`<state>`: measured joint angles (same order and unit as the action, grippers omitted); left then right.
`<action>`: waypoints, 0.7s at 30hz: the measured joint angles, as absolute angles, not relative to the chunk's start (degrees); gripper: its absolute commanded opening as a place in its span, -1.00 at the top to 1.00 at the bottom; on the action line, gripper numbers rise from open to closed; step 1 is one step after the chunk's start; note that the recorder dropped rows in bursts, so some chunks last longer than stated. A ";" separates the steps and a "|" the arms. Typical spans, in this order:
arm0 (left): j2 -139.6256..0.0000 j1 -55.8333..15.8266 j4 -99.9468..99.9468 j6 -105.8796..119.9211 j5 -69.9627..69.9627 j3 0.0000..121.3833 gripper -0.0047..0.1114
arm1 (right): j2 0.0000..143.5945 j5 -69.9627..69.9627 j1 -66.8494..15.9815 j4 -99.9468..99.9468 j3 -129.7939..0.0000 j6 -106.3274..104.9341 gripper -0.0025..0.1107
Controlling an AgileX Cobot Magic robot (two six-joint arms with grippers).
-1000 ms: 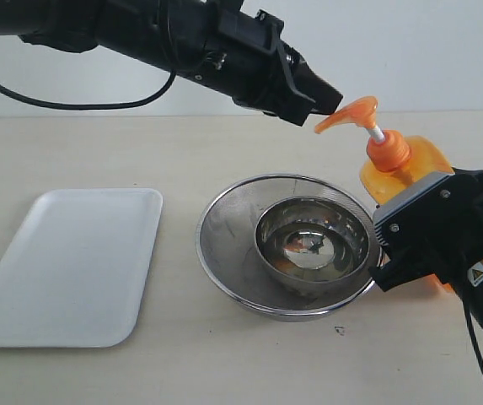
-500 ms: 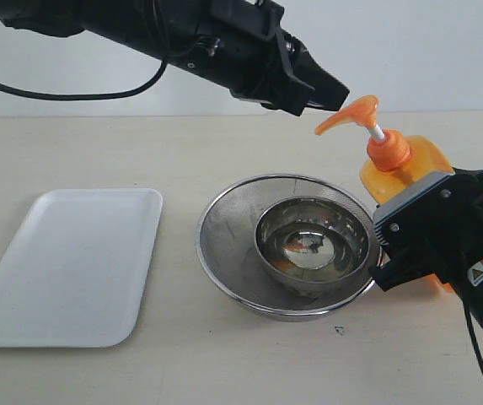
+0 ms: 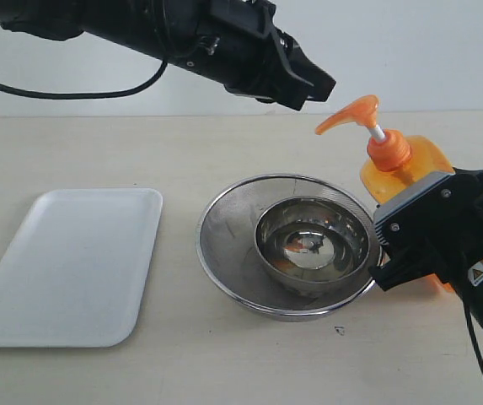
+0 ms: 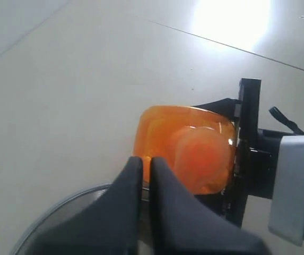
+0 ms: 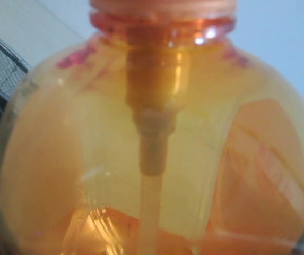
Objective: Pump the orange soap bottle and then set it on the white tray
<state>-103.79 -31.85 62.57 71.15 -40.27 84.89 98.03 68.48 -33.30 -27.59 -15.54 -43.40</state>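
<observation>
Exterior view: a tall translucent orange soap bottle (image 3: 405, 169) leans at the right of a pale desk (image 3: 182, 152). The right gripper (image 3: 405, 240) has its jaws clamped around the bottle's body and hides the base. The orange pump head (image 3: 348, 113) stands raised on its white stem, its spout reaching towards a round steel mesh strainer (image 3: 224, 232) with a steel bowl (image 3: 308, 245) inside. The left gripper (image 3: 317, 84) hovers just above and beside the spout, not touching it, jaws pressed together. A flat rectangular white tray (image 3: 64, 266) lies well apart at the left with nothing on it.

Left wrist view: the left gripper (image 4: 144, 164) looks down past its closed tips onto the pump head and bottle (image 4: 186, 146).

Right wrist view: the bottle (image 5: 152, 159) fills the picture, its dip tube showing through.

Judging by this, the pump press is not yet made, and carrying the bottle to the tray is also left to do
</observation>
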 measured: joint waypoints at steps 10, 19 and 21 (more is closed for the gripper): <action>-105.06 -32.71 62.34 69.84 -42.94 84.80 0.84 | 98.03 68.48 -33.30 -28.13 -15.54 -43.28 0.96; -105.06 -32.71 60.82 68.62 -45.56 84.80 0.84 | 98.03 68.48 -33.30 -28.13 -15.54 -43.28 0.96; -105.06 -32.71 60.82 68.40 -45.93 84.80 0.84 | 98.03 68.48 -33.30 -28.13 -15.54 -43.38 0.96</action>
